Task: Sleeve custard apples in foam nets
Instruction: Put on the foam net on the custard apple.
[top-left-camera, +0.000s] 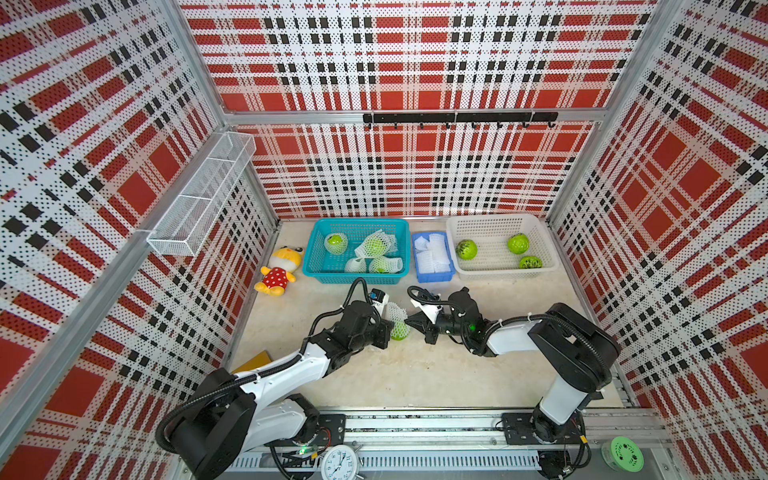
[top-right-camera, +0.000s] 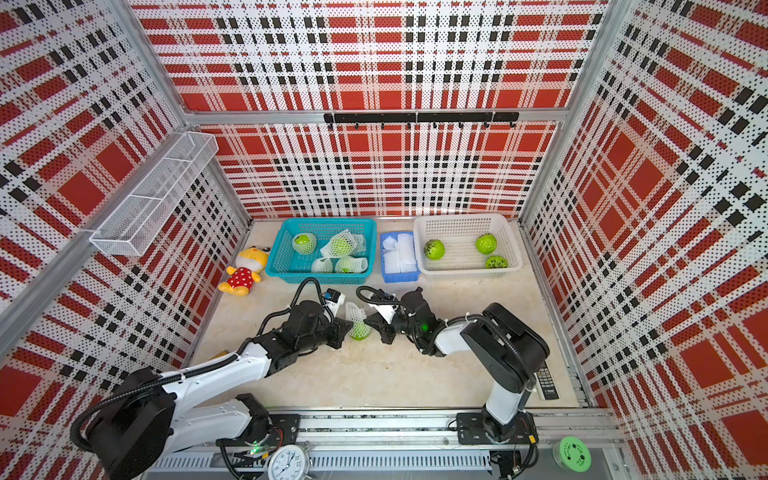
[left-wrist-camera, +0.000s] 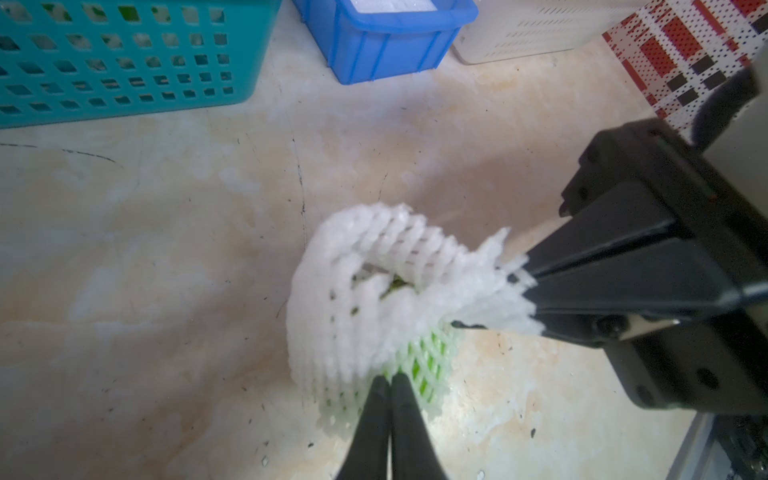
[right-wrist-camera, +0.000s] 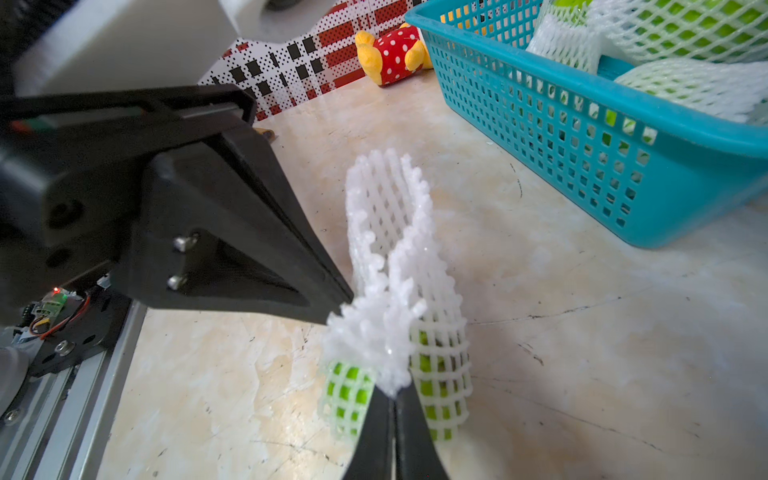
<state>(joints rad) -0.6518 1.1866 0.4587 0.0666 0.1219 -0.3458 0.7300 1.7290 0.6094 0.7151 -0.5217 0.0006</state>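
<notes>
Two end effectors pinch one foam net (left-wrist-camera: 374, 291) from two sides. The left end effector (left-wrist-camera: 388, 380) is pressed together on the net's edge, low down by the fruit. The right end effector (right-wrist-camera: 395, 392) is pressed together on the edge across from it. A green custard apple (top-left-camera: 400, 331) sits in the bottom part of the net. The top part stands up loose and hollow. The net is on or just over the tabletop (top-left-camera: 415, 374), a little way in front of the teal basket (top-left-camera: 360, 221) and not touching it. Inside the teal basket lie four wrapped fruits (top-left-camera: 375, 246). Just right of the teal basket is a small blue bin (top-left-camera: 432, 277) with spare nets (top-left-camera: 433, 253). Past that, a white basket (top-left-camera: 505, 272) holds three bare custard apples (top-left-camera: 518, 243). Left of the teal basket lies a yellow plush toy (top-left-camera: 279, 270) in a red dotted dress.
</notes>
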